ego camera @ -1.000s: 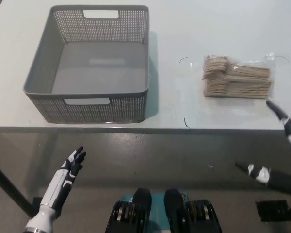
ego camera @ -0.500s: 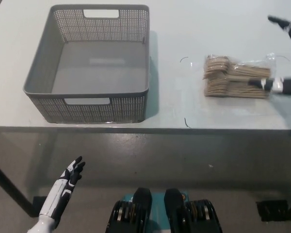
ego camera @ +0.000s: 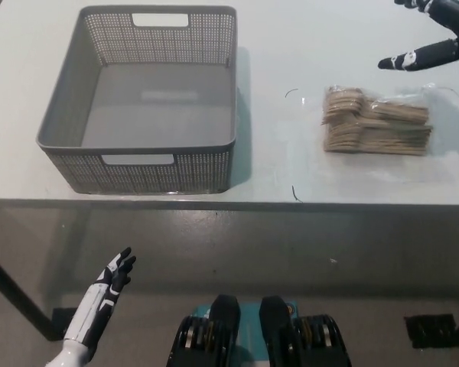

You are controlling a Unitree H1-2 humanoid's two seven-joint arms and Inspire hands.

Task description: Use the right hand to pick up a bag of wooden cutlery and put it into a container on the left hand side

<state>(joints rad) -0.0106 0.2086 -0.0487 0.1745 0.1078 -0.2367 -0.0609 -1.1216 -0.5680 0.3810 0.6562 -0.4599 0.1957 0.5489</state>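
Observation:
A clear bag of wooden cutlery [ego camera: 376, 121] lies flat on the white table [ego camera: 291, 160], right of centre. My black right hand [ego camera: 430, 40] hovers at the upper right edge of the picture, beyond and above the bag, fingers spread and holding nothing. It is only partly in frame. The grey perforated basket [ego camera: 141, 99] stands on the table's left half, with nothing in it. My white left hand [ego camera: 107, 289] hangs low at the lower left, below the table's front edge, fingers apart.
The table's front edge [ego camera: 229, 202] runs across the middle of the picture, with grey floor below it. Thin dark marks [ego camera: 291, 93] lie on the table between basket and bag.
My right hand has moved forward from in front of the table's front edge, passed over the bag's right end, and now sits beyond the bag at the upper right. The bag and basket have not moved.

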